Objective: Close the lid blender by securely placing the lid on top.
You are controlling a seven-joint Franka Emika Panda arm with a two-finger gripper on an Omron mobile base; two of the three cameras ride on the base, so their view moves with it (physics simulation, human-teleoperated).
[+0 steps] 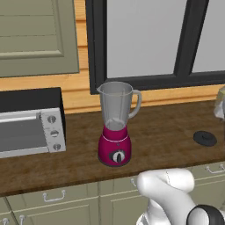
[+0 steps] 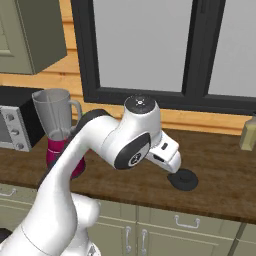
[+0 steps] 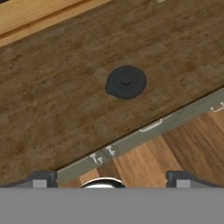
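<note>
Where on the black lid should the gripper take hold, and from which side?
Probably by the raised knob at the centre of the lid, coming straight down from above. The lid lies flat on the wooden counter, so its thin rim offers little to pinch. The gripper is open.

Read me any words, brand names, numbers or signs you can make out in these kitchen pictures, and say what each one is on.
No readable text anywhere.
Blender: its white dial carries only a black pointer mark, no numbers or brand.
Toaster oven: three knobs with tiny marks, too small to read.
Lid: plain black, no lettering.
Arm joint: a small pale emblem, too blurred to read.
</note>
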